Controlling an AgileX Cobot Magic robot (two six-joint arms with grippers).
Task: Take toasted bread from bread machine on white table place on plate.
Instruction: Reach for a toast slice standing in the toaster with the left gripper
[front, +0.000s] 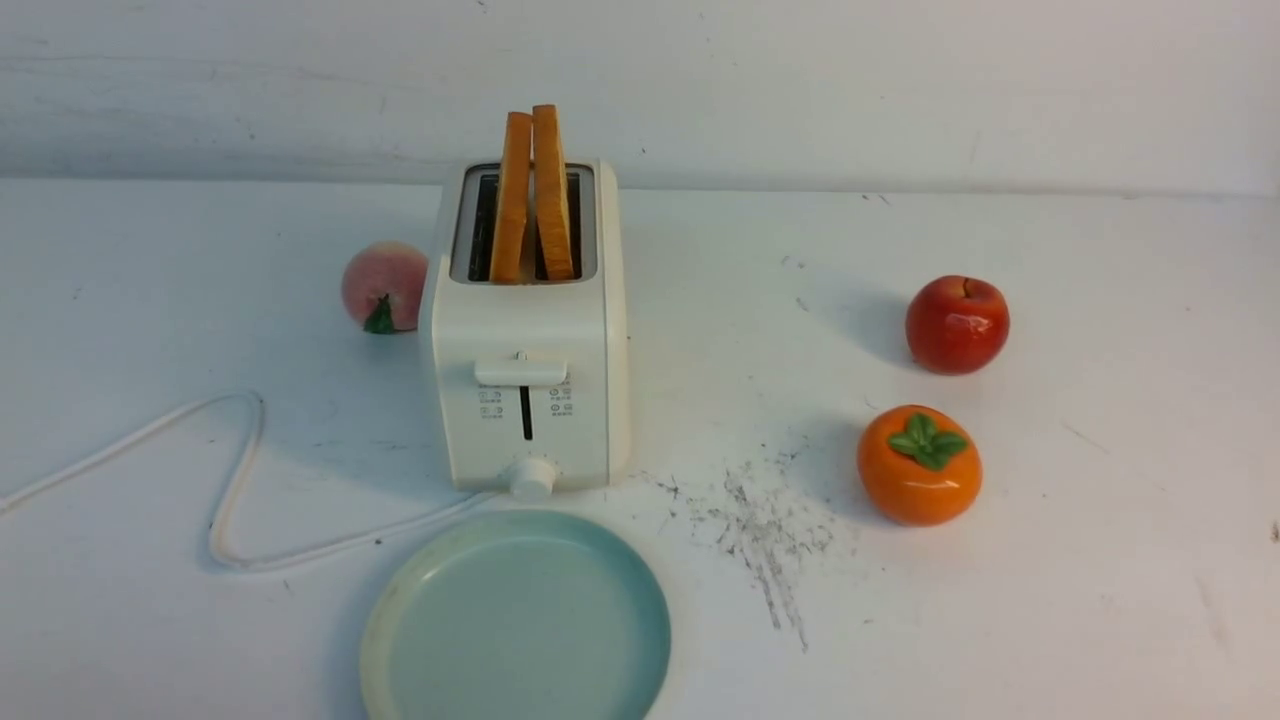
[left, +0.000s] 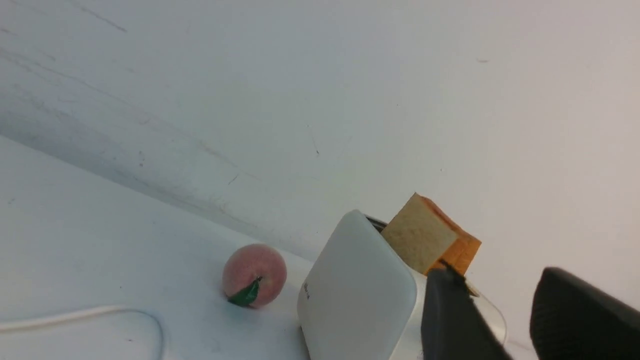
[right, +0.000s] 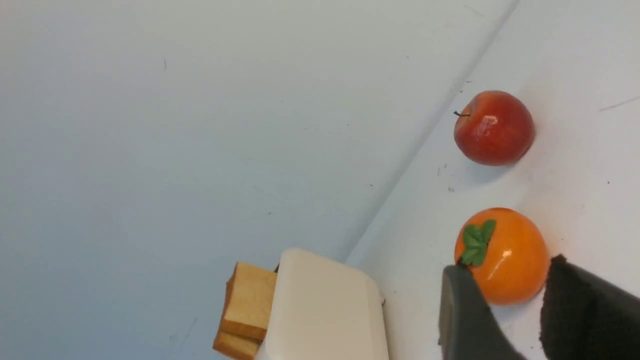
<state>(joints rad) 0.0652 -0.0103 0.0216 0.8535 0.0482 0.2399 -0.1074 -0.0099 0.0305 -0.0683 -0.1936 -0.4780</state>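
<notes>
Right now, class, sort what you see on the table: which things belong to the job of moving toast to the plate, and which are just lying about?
Belongs to the job:
toasted bread
bread machine
plate
white table

Just lying about:
peach
red apple
orange persimmon

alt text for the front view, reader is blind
A cream-white toaster stands on a white table with two slices of toast sticking up from its slots, and an empty pale blue-green plate lies in front of it. A peach sits to its left, a red apple and an orange persimmon to its right, and a white cord loops left.
</notes>
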